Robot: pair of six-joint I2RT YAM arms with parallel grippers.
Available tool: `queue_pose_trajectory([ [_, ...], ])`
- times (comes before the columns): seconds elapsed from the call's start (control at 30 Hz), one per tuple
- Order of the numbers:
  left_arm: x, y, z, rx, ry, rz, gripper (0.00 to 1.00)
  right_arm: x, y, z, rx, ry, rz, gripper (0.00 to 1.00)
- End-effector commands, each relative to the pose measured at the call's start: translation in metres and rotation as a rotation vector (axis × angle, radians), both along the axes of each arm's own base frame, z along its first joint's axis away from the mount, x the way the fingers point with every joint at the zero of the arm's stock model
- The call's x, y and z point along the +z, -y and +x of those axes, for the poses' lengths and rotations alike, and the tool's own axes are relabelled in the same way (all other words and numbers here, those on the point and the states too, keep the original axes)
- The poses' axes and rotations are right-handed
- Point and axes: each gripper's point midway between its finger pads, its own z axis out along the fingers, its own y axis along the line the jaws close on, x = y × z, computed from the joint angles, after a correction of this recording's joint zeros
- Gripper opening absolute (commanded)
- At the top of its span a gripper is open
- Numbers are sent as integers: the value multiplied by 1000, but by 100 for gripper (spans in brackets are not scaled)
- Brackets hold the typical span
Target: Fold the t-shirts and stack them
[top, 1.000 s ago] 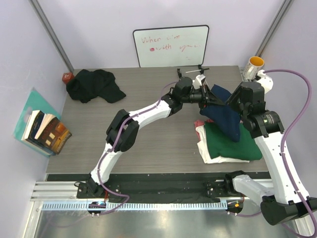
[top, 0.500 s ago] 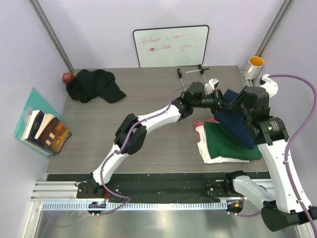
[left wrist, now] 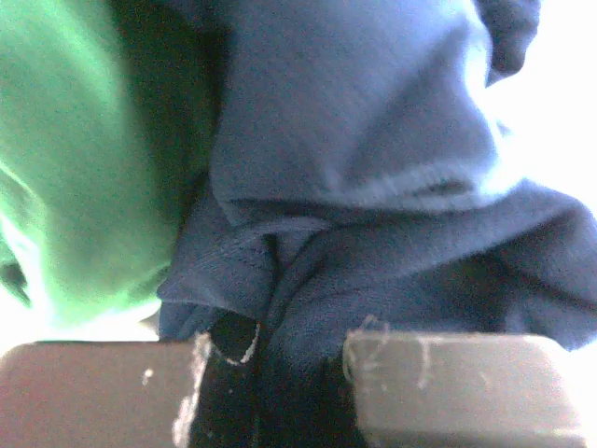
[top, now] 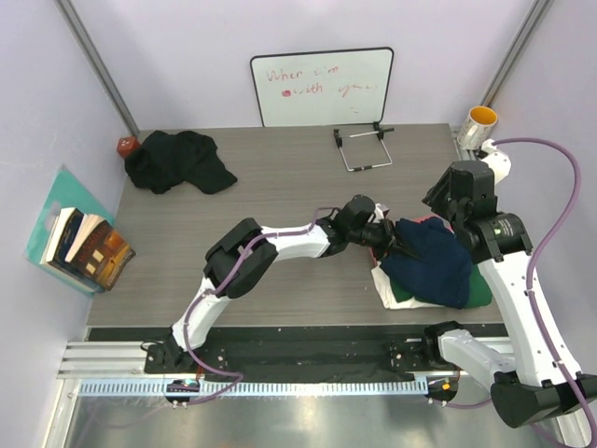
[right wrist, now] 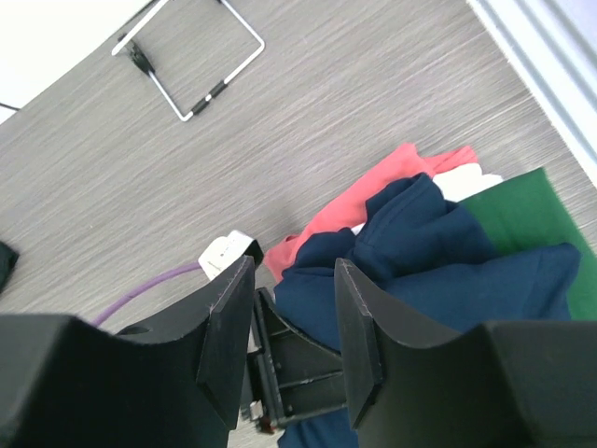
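Navy t-shirt (top: 429,266) now down atop green t-shirt (top: 478,291)

The navy blue shirt (top: 429,266) is plain, and so is the dark green shirt (top: 480,291) under it. A cream-white shirt (top: 385,287) shows at the pile's left edge and a pink-red shirt (right wrist: 392,168) at its far edge. The shirt at the far left is a plain black shirt (top: 177,161). The table (top: 280,187) is grey with a fine wood grain. The whiteboard (top: 322,89) is white with a black frame and red writing. The left arm (top: 280,238) and right arm (top: 518,289) are white with black joints, each with a purple cable (right wrist: 154,287). The cup (top: 481,118) at the far right is yellow-orange inside. The wall (top: 187,56) is pale lilac.
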Motion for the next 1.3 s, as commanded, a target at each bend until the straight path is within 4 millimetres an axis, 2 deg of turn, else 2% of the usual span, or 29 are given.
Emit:
queue_pose_trajectory([
  [0.0,54,-8,-12,-46,50,-56,0,0,-8,12,0,37,54,45],
  [0.1,52,-11,0,-29,79,-25,2,-1,-10,12,8,41,69,45],
  [0.27,39,-21,12,-13,100,45,22,10,-8,11,9,64,55,45],
  [0.3,35,-25,12,-14,98,80,31,11,-8,10,9,67,52,45],
  [0.33,34,-27,15,-18,134,84,36,11,-7,9,7,68,51,45],
  [0.4,25,-34,17,-18,126,138,41,11,-8,8,9,71,57,45],
  [0.57,15,-55,38,10,148,175,42,8,-9,5,11,66,70,45],
  [0.67,8,-74,49,16,162,236,47,7,-10,5,13,63,78,46],
  [0.8,9,-95,65,30,202,279,48,4,-11,6,16,54,81,46],
  [1.03,3,-96,72,20,212,308,50,6,-12,10,15,53,82,46],
  [1.27,33,-92,85,35,250,252,45,9,-9,13,10,54,57,46],
])
